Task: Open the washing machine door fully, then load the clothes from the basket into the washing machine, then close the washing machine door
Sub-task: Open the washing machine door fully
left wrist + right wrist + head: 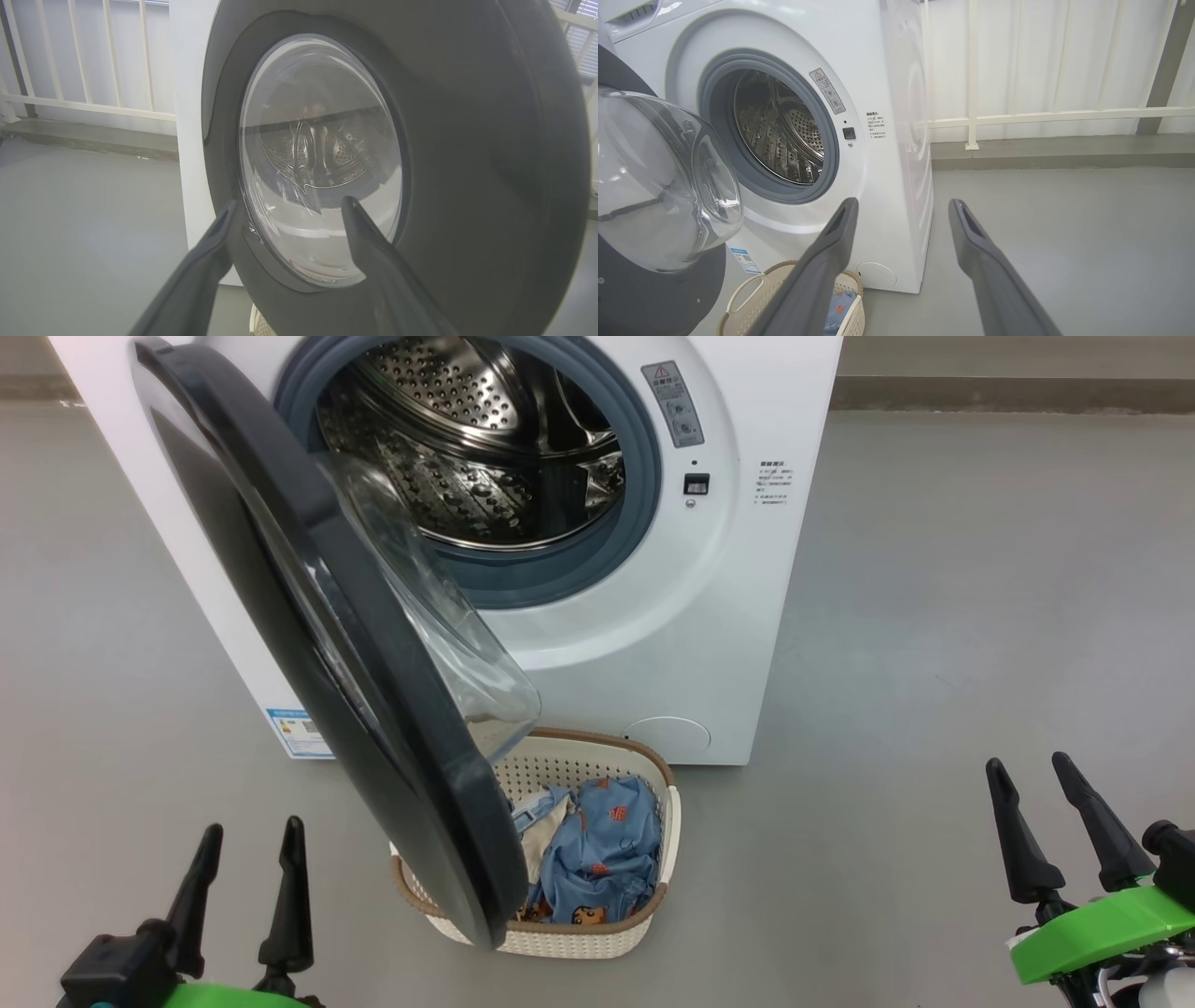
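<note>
Lower left, the left claw (254,828) has its two dark fingers spread wide with nothing between them, aimed at the washing machine door (289,579). The door is swung out on the machine's left side, nearly edge-on to the head camera, and its glass bowl window (439,625) bulges rightward. From the left wrist, the fingertips (351,205) frame that window; whether one grazes the door's rim is hard to call. The door's bottom edge hangs over the left part of the basket (579,943), which sits on the floor (934,616) just before the washing machine (747,569). The clothes (597,849) are heaped inside it. Above, the steel drum (467,439) gleams inside the grey-blue gasket (560,569). Far right, the right claw (1027,763) is parted too, holding nothing, well apart from the machine.
</note>
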`<state>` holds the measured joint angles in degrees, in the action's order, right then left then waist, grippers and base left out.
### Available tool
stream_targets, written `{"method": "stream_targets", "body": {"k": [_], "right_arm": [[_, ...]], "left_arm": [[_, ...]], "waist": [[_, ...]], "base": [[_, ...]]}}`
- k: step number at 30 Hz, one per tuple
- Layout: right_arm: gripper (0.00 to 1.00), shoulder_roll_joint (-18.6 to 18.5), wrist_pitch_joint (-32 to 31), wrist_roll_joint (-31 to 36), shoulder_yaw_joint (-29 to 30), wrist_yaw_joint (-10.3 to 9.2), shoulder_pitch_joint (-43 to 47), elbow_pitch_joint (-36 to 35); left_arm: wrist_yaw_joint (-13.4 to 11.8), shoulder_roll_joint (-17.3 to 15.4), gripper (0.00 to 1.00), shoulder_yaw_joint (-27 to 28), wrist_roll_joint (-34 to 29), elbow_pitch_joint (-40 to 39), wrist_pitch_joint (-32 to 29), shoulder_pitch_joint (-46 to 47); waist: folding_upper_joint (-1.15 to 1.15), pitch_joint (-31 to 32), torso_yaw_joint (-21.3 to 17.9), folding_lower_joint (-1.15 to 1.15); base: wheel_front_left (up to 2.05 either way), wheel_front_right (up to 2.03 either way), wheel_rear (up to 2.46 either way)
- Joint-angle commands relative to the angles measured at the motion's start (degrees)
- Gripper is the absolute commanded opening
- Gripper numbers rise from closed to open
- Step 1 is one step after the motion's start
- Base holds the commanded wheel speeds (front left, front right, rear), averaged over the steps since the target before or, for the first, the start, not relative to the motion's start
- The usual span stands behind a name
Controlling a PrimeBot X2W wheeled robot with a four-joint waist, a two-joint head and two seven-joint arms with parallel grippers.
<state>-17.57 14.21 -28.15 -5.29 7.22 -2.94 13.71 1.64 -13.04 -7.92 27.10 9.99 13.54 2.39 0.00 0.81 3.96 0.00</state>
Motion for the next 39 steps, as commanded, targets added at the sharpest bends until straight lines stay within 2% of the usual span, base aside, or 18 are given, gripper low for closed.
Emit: {"method": "stream_targets", "body": {"k": [1, 18, 20, 21, 22, 23, 24, 33, 39], "right_arm": [[1.0, -1.0, 0.7, 0.7, -0.8, 0.26, -1.3, -1.1], [1.0, -0.8, 0.7, 0.5, -0.9, 0.26, -1.4, -0.7], [1.0, -0.8, 0.7, 0.6, -0.9, 0.26, -1.4, -0.7], [1.0, -0.8, 0.7, 0.7, -0.8, 0.26, -1.5, -0.7], [1.0, -0.8, 0.7, 0.8, -0.9, 0.26, -1.5, -0.7], [1.0, -0.8, 0.7, 0.8, -0.9, 0.26, -1.5, -0.7], [1.0, -0.8, 0.7, 0.8, -0.9, 0.26, -1.5, -0.7], [1.0, -0.7, 0.7, 1.2, -0.5, 0.26, -1.4, -0.6], [1.0, -0.7, 0.7, 1.3, -0.2, 0.26, -1.1, -0.7]], "left_arm": [[-0.3, -1.3, 1.0, 1.8, 0.5, -1.6, 0.3, 2.9], [-0.5, -1.6, 0.99, 1.2, 0.9, -1.6, 0.4, 2.9], [-0.5, -1.7, 0.87, 1.1, 0.9, -1.6, 0.4, 2.9], [-0.5, -1.8, 0.49, 1.1, 0.9, -1.6, 0.4, 3.0], [-0.5, -1.9, 0.25, 0.9, 0.8, -1.6, 0.4, 3.0], [-0.5, -1.9, 0.25, 0.9, 0.8, -1.6, 0.4, 3.0], [-0.4, -2.0, 0.0, 0.8, 0.7, -1.6, 0.4, 3.0], [-0.8, -2.6, 0.0, -0.2, -1.2, -4.5, 0.7, 3.7], [-1.5, -2.7, 0.0, -1.4, -3.9, -13.4, 0.9, 4.9]], "waist": [[0.0, 0.0, 0.0, 0.0], [0.0, 0.0, 0.0, 0.0], [0.0, 0.0, 0.0, 0.0], [0.0, 0.0, 0.0, 0.0], [0.0, 0.0, 0.0, 0.0], [0.0, 0.0, 0.0, 0.0], [0.0, 0.0, 0.0, 0.0], [0.0, 0.1, 0.1, 0.0], [0.0, 0.2, 0.3, 0.0]], "base": [[0.0, 0.0, 0.0], [0.0, 0.0, 0.0], [0.0, 0.0, 0.0], [0.0, 0.0, 0.0], [0.0, 0.0, 0.0], [0.0, 0.0, 0.0], [0.0, 0.0, 0.0], [0.0, 0.0, 0.0], [0.0, 0.0, 0.0]]}}
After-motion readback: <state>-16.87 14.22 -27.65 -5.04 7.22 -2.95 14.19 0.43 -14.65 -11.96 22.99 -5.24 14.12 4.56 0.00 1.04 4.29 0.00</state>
